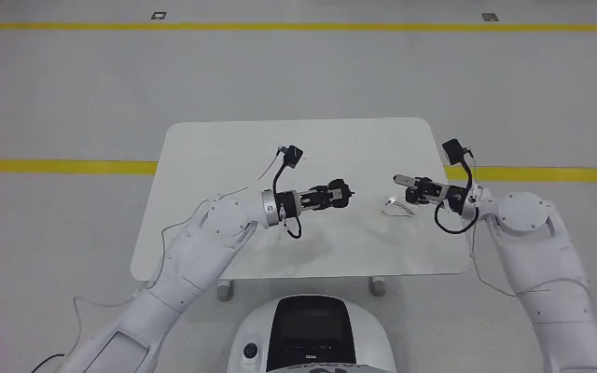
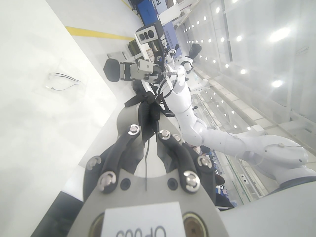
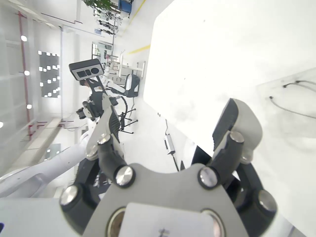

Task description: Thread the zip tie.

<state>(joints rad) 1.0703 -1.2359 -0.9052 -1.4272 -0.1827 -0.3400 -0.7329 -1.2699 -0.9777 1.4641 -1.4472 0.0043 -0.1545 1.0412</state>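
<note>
White table (image 1: 233, 168) | zip tie (image 1: 399, 207) lies right of centre | right gripper (image 1: 401, 179) spread wide just beside it, likely for pickup | left gripper (image 1: 345, 194) pinched closed, holding another zip tie, standing off left

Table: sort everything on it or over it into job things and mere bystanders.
For the job:
- zip ties, lying on the table
- right gripper, open, near the ties
- left gripper, shut on another zip tie, over the table's middle

Just there:
- clear sheet under the ties
- white table itself
</note>
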